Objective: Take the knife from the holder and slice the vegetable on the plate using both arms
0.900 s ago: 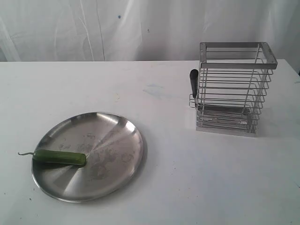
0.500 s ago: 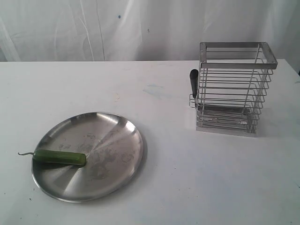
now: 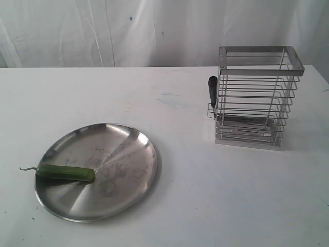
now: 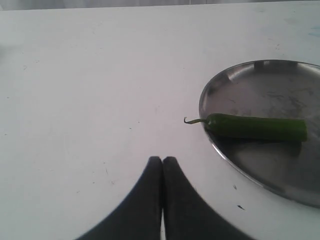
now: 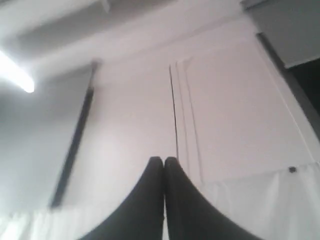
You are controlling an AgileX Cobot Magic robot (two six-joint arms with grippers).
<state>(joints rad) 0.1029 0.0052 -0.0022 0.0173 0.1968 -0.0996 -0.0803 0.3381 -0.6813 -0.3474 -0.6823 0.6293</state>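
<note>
The shiny steel plate [image 3: 123,149] lies at the front left of the white table, and the green vegetable [image 3: 66,173] rests on its left side with the curled stem over the rim. The wire holder [image 3: 255,98] stands at the right. The knife's black handle [image 3: 212,91] sticks up from its side loop; the blade is hidden. No arm shows in the exterior view. In the left wrist view my left gripper [image 4: 162,159] is shut and empty, above bare table beside the plate [image 4: 260,80] and the vegetable [image 4: 255,127]. My right gripper [image 5: 163,159] is shut and empty, facing a wall and ceiling.
A white curtain hangs behind the table [image 3: 205,195]. Bare white tabletop lies between the plate and the holder. A ceiling light [image 5: 17,75] and a wall panel show in the right wrist view.
</note>
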